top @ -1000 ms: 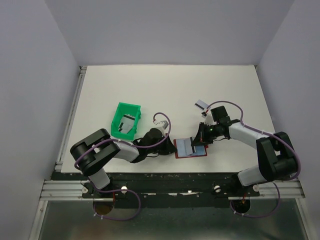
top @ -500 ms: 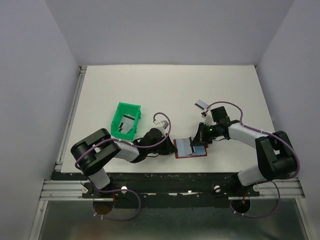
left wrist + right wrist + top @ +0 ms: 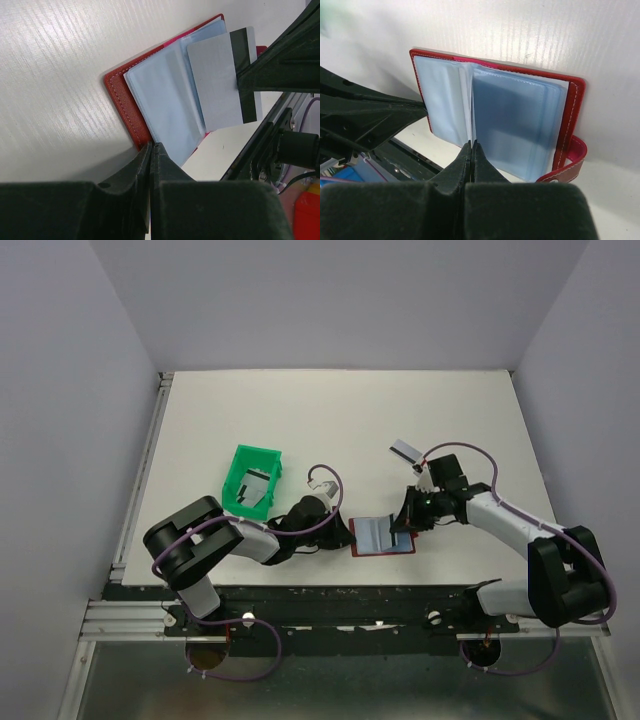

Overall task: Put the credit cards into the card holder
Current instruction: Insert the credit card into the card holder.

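Note:
The dark red card holder (image 3: 383, 536) lies open near the table's front edge, its light blue sleeves (image 3: 165, 100) facing up. My left gripper (image 3: 347, 533) is shut on the holder's left cover edge (image 3: 125, 107). My right gripper (image 3: 401, 524) is shut on a grey credit card (image 3: 217, 82) with a dark stripe, held on edge over the holder's right half. From the right wrist that card (image 3: 471, 127) shows edge-on, running into the sleeves (image 3: 520, 120) near the fold. Another credit card (image 3: 404, 450) lies flat on the table behind the right gripper.
A green plastic tray (image 3: 240, 465) stands left of centre with more cards (image 3: 256, 488) inside it. The table's front rail (image 3: 340, 592) runs just below the holder. The holder's red strap (image 3: 570, 160) sticks out at its right edge.
The right arm's elbow has swung out to the right, and its gripper has shifted slightly to the right with the card. The left gripper and the holder have stayed put.

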You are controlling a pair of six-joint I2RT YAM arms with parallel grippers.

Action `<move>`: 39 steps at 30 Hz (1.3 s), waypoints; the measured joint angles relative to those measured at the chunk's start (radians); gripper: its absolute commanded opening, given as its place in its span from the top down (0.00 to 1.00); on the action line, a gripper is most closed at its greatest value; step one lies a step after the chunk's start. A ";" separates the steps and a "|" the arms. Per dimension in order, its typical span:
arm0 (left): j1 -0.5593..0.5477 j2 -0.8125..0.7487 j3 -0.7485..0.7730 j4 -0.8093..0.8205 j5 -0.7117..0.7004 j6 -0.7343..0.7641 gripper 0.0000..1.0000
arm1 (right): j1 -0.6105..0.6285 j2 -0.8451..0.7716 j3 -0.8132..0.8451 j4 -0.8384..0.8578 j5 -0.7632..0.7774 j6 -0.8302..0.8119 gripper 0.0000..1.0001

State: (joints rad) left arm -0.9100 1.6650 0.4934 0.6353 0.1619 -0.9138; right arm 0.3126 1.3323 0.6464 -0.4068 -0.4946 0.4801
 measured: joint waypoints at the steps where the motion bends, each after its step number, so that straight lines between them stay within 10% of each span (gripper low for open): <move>1: 0.000 0.000 0.000 0.000 0.000 0.000 0.86 | 0.000 0.000 0.000 -0.005 0.003 0.000 0.99; 39: 0.001 0.010 0.001 0.014 0.010 -0.011 0.87 | -0.006 0.055 -0.022 0.070 -0.061 -0.002 0.99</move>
State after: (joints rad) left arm -0.9089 1.6752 0.4942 0.6495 0.1722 -0.9253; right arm 0.3065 1.3876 0.6247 -0.3367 -0.5556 0.4778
